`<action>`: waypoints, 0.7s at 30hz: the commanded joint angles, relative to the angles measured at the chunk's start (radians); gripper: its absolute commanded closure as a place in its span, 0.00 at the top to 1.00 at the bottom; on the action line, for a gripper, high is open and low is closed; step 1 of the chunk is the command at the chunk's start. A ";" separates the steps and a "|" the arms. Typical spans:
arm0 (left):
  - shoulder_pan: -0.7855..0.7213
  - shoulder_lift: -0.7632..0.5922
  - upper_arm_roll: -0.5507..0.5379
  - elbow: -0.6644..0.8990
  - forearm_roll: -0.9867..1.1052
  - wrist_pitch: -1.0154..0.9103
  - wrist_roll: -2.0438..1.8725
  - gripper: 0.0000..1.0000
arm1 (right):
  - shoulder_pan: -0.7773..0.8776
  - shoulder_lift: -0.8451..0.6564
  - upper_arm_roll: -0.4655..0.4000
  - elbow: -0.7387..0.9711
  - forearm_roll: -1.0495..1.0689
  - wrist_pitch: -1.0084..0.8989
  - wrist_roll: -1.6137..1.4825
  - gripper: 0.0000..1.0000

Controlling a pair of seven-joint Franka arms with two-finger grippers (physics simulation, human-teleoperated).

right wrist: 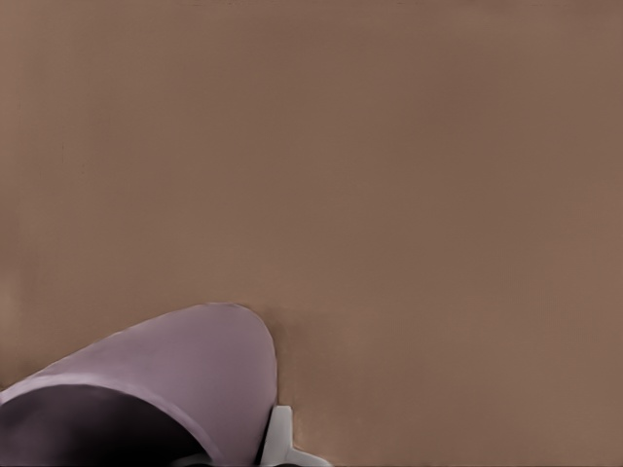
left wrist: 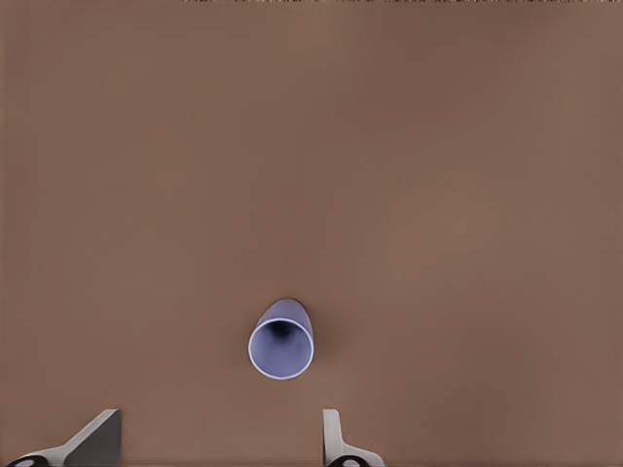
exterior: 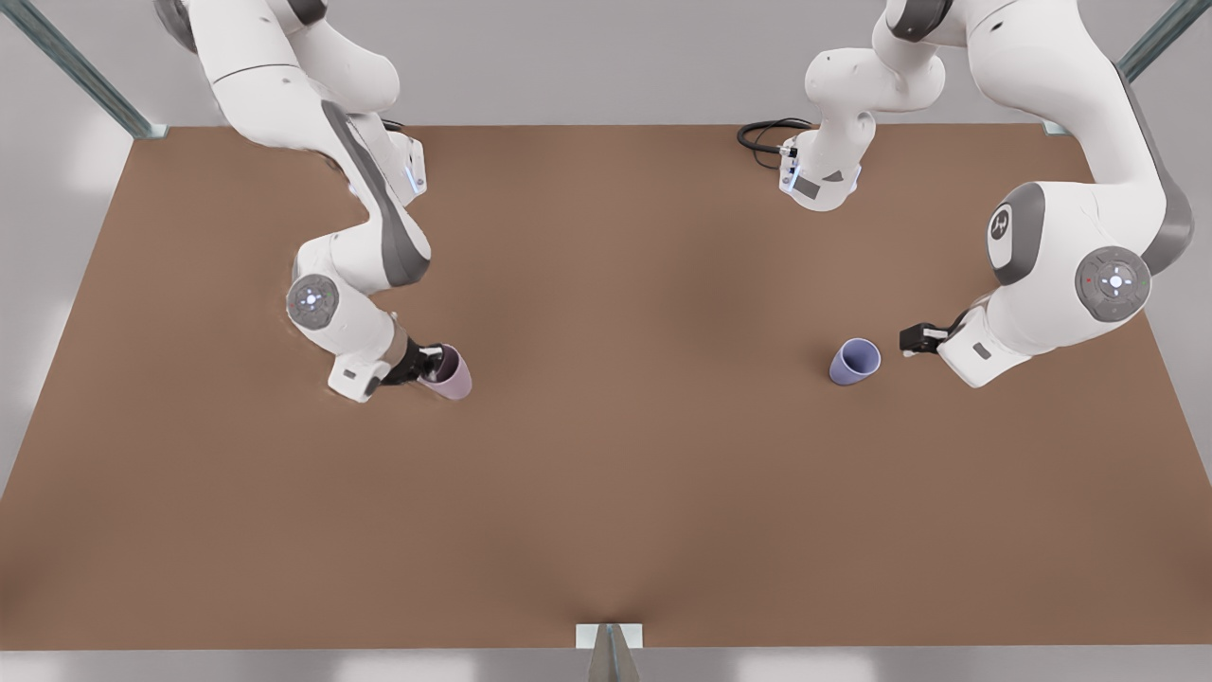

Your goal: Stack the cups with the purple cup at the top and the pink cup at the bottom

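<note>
The pink cup (exterior: pixel 453 375) stands at the front view's left, and it looms large and close in the right wrist view (right wrist: pixel 185 370). My right gripper (exterior: pixel 428 364) straddles its rim, shut on the wall; one finger (right wrist: pixel 279 438) presses the outside and the other is hidden inside. The purple cup (exterior: pixel 855 361) stands upright at the front view's right, mouth up (left wrist: pixel 281 346). My left gripper (exterior: pixel 915 338) hovers just beside it toward the front view's right, open, with both fingertips (left wrist: pixel 97 438) apart from the cup.
A brown table (exterior: pixel 625 493) carries both cups far apart. A black cable (exterior: pixel 763 135) loops near the far edge by an arm base. Metal frame posts (exterior: pixel 608 654) stand at the table's edges.
</note>
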 commanded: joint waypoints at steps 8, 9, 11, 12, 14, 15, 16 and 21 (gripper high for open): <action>-0.001 -0.116 0.000 -0.284 0.000 0.272 -0.002 1.00 | 0.786 0.720 -0.272 0.995 0.003 -0.096 1.455 0.21; -0.001 -0.126 0.000 -0.333 -0.001 0.322 0.000 1.00 | 0.791 0.751 -0.271 1.003 -0.018 -0.093 1.496 0.21; -0.001 -0.149 0.000 -0.457 -0.011 0.470 0.001 1.00 | 0.812 0.791 -0.285 1.038 -0.092 -0.096 1.611 0.21; -0.001 -0.151 0.000 -0.497 -0.012 0.519 0.000 1.00 | 0.812 0.791 -0.301 1.035 -0.093 -0.098 1.619 0.21; -0.001 -0.149 0.000 -0.568 -0.014 0.599 0.001 1.00 | 0.811 0.788 -0.357 1.038 -0.093 -0.162 1.613 0.21; -0.001 -0.148 0.000 -0.589 -0.014 0.608 0.001 1.00 | 0.811 0.786 -0.367 1.037 -0.093 -0.171 1.610 0.21; -0.001 -0.148 0.000 -0.620 -0.014 0.648 0.001 1.00 | 0.811 0.786 -0.367 1.035 -0.093 -0.171 1.610 0.21; -0.001 -0.142 0.000 -0.730 -0.014 0.783 0.001 1.00 | 0.812 0.794 -0.363 1.031 -0.087 -0.160 1.610 0.21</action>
